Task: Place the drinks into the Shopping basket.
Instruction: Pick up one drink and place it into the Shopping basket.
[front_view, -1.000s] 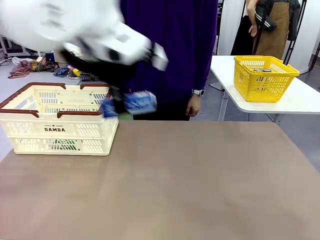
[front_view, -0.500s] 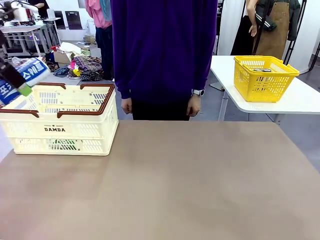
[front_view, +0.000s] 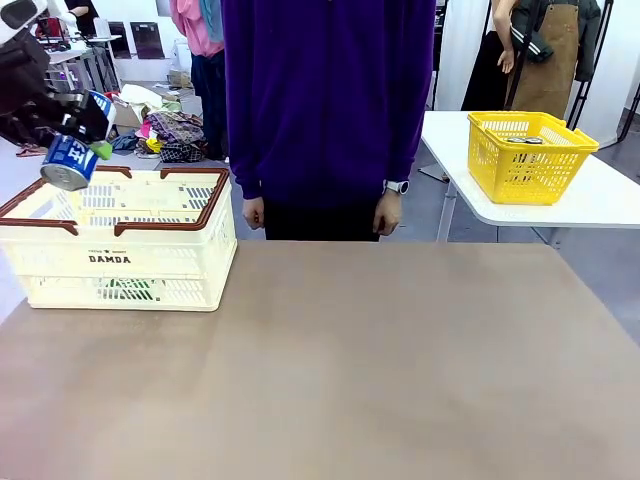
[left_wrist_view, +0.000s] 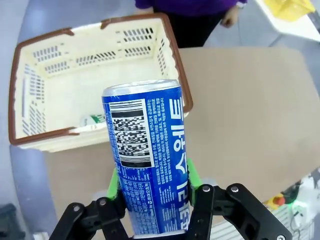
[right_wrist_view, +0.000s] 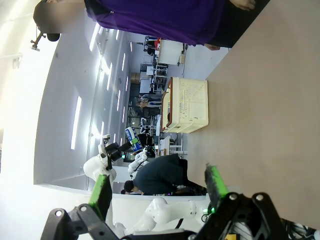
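Observation:
A blue can (front_view: 70, 163) with white Korean lettering, one of the drinks, hangs tilted above the left end of the cream Shopping basket (front_view: 170, 250). My left gripper (front_view: 84, 138) is shut on it. In the left wrist view the blue can (left_wrist_view: 147, 155) sits between the green pads (left_wrist_view: 113, 184), high over the open Shopping basket (left_wrist_view: 174, 60). A green can (left_wrist_view: 95, 120) lies on the basket's floor and shows through the slats (front_view: 125, 290). My right gripper (right_wrist_view: 157, 192) stands open with nothing in it, away from the distant Shopping basket (right_wrist_view: 189, 105).
A person in a purple top (front_view: 325, 100) stands at the table's far edge, hands (front_view: 386, 212) hanging down. A yellow basket (front_view: 530, 155) sits on a white side table (front_view: 600, 205) at the right. The brown tabletop (front_view: 380, 360) stretches bare in front.
My left arm carried the blue can from right of the basket leftward across it, out to the picture's left edge, then back a little so it hangs over the basket's left end.

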